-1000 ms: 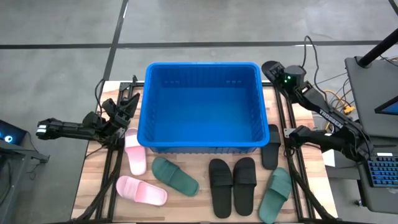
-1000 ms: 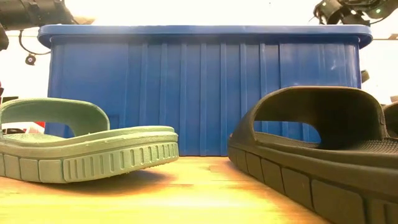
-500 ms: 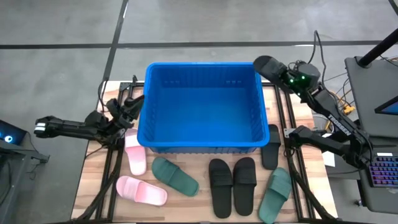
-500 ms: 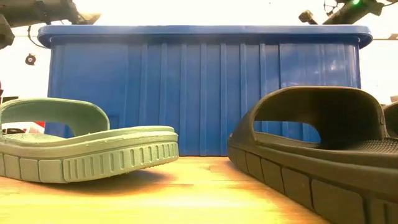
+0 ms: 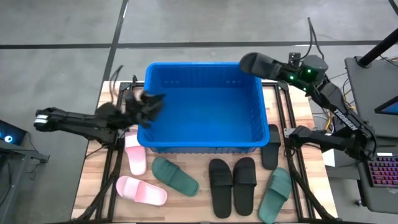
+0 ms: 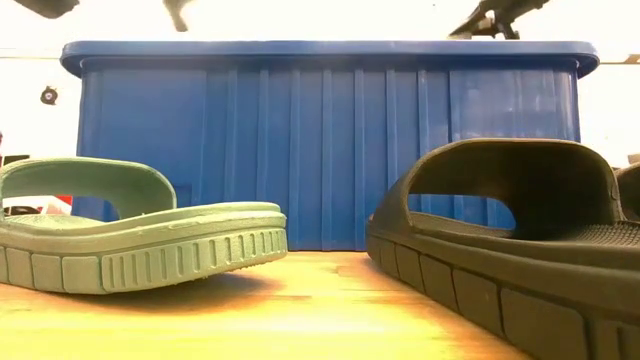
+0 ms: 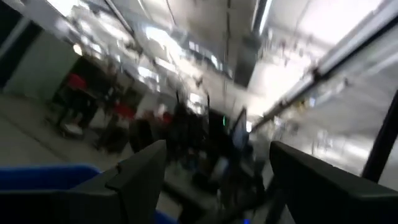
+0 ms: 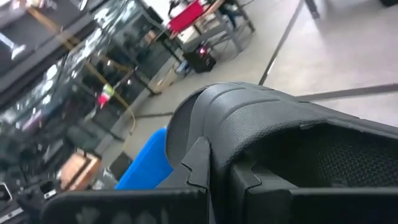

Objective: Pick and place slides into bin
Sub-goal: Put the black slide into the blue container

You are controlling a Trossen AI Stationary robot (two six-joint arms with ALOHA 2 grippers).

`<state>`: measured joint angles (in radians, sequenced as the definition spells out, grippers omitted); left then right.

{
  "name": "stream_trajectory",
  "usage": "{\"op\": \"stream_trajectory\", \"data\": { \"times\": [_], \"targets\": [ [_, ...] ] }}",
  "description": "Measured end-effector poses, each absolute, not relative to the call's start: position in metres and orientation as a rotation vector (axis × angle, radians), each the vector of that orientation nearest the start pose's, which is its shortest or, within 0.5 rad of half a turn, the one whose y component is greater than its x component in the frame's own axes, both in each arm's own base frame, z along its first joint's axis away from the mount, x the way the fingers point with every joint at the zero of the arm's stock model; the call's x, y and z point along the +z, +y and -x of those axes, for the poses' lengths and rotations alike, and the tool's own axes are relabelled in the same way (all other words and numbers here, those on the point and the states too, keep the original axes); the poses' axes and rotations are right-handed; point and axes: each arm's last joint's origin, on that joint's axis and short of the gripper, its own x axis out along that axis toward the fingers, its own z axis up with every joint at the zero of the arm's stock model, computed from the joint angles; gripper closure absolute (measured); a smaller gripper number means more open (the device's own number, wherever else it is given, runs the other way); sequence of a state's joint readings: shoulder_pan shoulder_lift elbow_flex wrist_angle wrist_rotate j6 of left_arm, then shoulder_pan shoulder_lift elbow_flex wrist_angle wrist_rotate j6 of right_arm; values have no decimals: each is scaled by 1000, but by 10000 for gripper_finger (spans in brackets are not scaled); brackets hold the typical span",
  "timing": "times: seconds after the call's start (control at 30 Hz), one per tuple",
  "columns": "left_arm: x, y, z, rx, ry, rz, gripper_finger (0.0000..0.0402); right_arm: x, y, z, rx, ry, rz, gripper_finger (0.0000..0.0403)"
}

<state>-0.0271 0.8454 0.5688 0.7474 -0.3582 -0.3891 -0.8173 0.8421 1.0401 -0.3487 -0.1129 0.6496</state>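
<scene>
The blue bin (image 5: 202, 134) stands mid-table and also shows in the low view (image 6: 330, 150). My right gripper (image 5: 285, 71) is shut on a black slide (image 5: 258, 65) held above the bin's far right corner. My left gripper (image 5: 151, 102) is open and empty above the bin's left rim, its fingers (image 7: 140, 177) pointing up into the room. On the table in front of the bin lie a pale pink pair (image 5: 135, 155), two dark green slides (image 5: 175, 176), a black pair (image 5: 231, 185) and one more black slide (image 5: 271, 146). My right gripper holds the black slide by the end (image 8: 214, 140) nearest the table's right edge. The fingers come level from the right, along the slide. The gripper's own body hides the exact place of contact. The slide is lifted clear and sticks out over the bin's far right corner.
Cables and metal frame rails run along both table sides (image 5: 292, 134). A green slide (image 6: 130, 235) and a black slide (image 6: 520, 250) lie close in front of the low camera. Bare wood shows at the table's near edge (image 5: 186, 208).
My right gripper has carried the black slide toward the table's left, from beside the bin's far right corner to over it. My left gripper has moved toward the table's right, from beside the bin to above its left rim, and has tipped upward.
</scene>
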Motion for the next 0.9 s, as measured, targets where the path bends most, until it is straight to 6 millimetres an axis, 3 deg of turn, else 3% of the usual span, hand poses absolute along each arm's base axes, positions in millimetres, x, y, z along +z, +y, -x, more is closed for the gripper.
{"op": "stream_trajectory", "data": {
  "times": [0.27, 0.5, 0.77, 0.9],
  "targets": [
    [370, 1, -225, 181, -200, 431, 139, 413, -119, -141, -593, 26, -630, 394],
    [407, 4, -246, 138, -221, 431, 139, 415, -121, -163, -541, 110, -571, 394],
    [421, 18, -270, 138, -189, 492, 139, 404, -125, -197, -534, 144, -545, 394],
    [415, 23, -288, 125, -148, 491, 140, 401, -127, -219, -495, 104, -525, 394]
  ]
}}
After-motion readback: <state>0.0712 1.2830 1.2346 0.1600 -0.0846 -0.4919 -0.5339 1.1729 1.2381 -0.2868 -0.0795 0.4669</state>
